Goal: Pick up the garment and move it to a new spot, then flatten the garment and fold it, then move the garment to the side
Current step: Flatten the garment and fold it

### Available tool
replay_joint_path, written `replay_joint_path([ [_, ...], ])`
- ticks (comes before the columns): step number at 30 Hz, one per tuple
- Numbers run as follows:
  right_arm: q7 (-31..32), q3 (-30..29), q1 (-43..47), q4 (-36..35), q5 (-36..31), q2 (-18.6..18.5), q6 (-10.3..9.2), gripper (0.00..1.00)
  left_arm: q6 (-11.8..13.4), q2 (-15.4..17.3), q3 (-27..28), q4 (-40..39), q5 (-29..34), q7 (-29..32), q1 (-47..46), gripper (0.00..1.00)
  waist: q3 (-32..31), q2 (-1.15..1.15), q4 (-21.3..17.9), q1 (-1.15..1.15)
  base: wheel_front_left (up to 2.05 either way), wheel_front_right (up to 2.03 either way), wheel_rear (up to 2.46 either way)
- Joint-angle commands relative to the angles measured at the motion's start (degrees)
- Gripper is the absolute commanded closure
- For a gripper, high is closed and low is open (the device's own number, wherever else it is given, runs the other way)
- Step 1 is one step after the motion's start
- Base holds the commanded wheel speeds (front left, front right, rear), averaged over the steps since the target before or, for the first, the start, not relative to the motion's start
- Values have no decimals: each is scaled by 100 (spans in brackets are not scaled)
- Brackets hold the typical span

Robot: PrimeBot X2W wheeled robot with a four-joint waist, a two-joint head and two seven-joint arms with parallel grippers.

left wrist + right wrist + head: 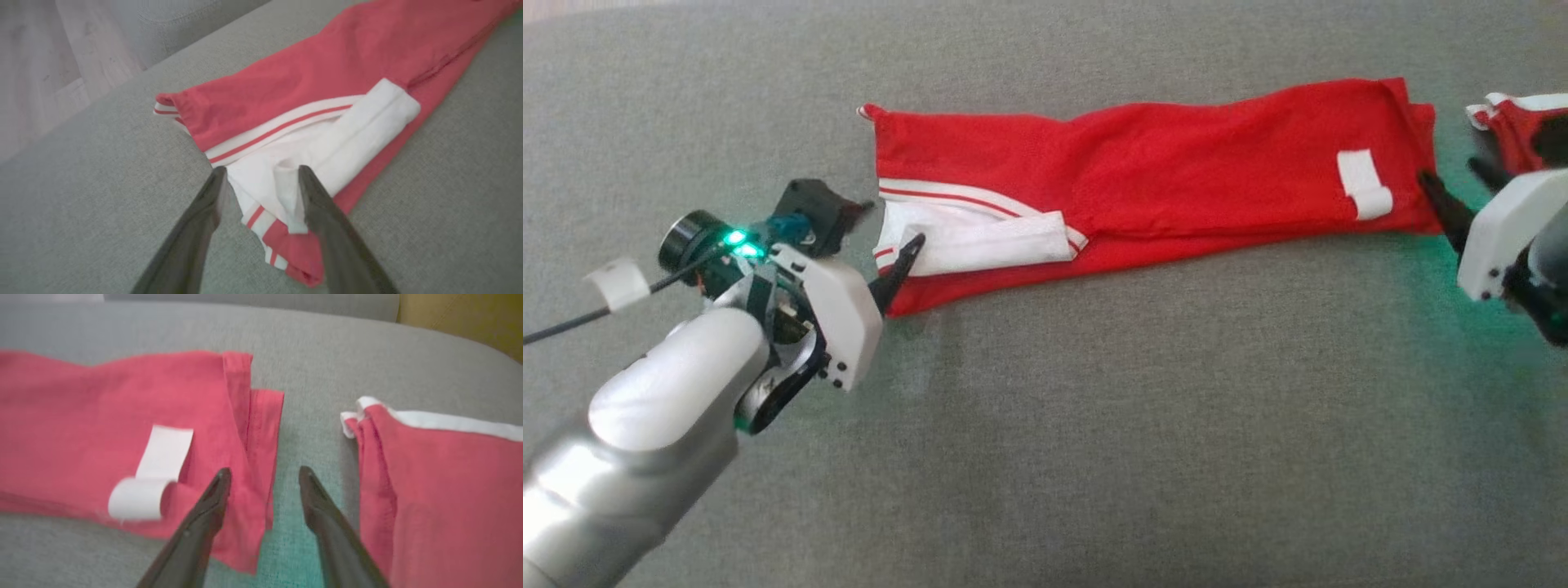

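Observation:
The garment (1160, 180) is red with white striped trim and lies as a long folded strip across the grey cushion (1094, 408). My left gripper (890, 224) is open at its left end. In the left wrist view the gripper (262, 170) has its fingers spread over the white trim of the garment (327, 73), not pinching it. My right gripper (1450, 171) is open at the right end. In the right wrist view that gripper (264, 470) has one finger over the garment's (102, 408) red edge and the other over bare cushion.
A second red piece with white edging (1515, 122) lies just right of the garment, beside my right gripper (441, 490). A curled white label (1364, 184) sits near the garment's right end. Wooden floor (41, 61) lies beyond the cushion's back edge, at the left.

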Motion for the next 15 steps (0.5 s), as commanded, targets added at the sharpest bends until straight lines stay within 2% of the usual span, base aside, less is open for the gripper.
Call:
replay_joint_path([
  [1, -148, -69, -139, -117, 167, -92, -4, 0, 141, 143, 329, -66, 103, -217, -130, 0, -67, 0, -30, 0, 0, 0, 0],
  [6, -551, -361, -223, -346, 737, -80, -4, 0, 646, -44, 813, 42, 96, -1122, -124, 0, -289, 0, -84, 0, 0, 0, 0],
  [9, -1020, -516, -297, -448, 797, -67, -4, 0, 841, -177, 1086, 87, 33, -1678, -74, 0, -433, 0, -108, 0, 0, 0, 0],
  [15, -1968, -833, -260, -633, 795, 313, -4, 0, 1210, -491, 1699, 141, -192, -2867, 194, 0, -700, 0, -125, 0, 0, 0, 0],
])
